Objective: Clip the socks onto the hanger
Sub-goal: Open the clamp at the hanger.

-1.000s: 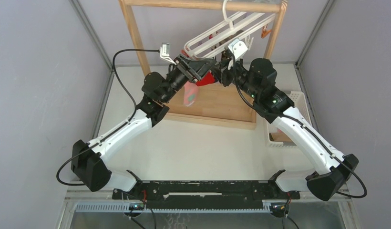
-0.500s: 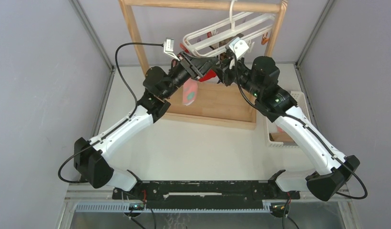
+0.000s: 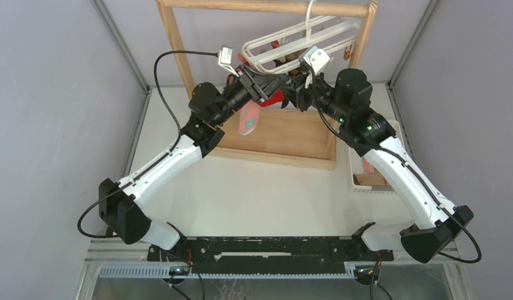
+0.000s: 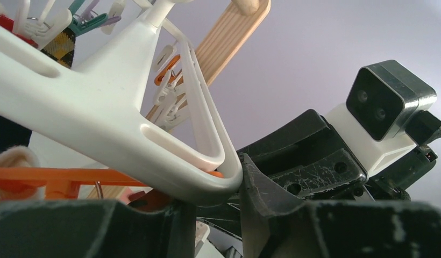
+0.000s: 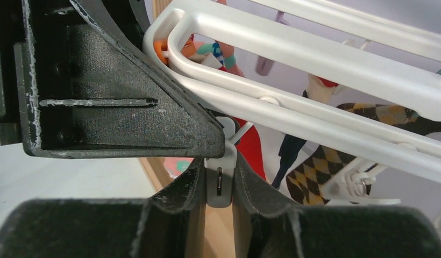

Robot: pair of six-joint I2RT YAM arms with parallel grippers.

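The white hanger (image 4: 100,123) hangs by its hook from the top bar of the wooden rack (image 3: 172,37), at the far side of the table, and it is tipped on a slant. Socks dangle from its clips: a red sock (image 3: 276,99), a pink sock (image 3: 249,122) lower down, and a brown sock with a diamond pattern (image 5: 315,166).

The left claw (image 4: 210,207) has its two fingers on either side of the hanger's round corner and is gripping it. The right claw (image 5: 218,193) is pinched tight on a small white clip (image 5: 219,180) that hangs under the hanger's bar. The two claws almost touch each other.

Both arms start at the near edge and stretch far and up. The left arm (image 3: 160,169) bends out to the left, the right arm (image 3: 404,181) bends out to the right, and they meet in the middle like an arch.

The rack's posts stand on each side of the claws and its bar is right above them, so it is tight up there. A white basket (image 3: 371,187) sits just under the right arm. Grey walls stand on the left and right. White table (image 3: 273,194) shows between the arms.
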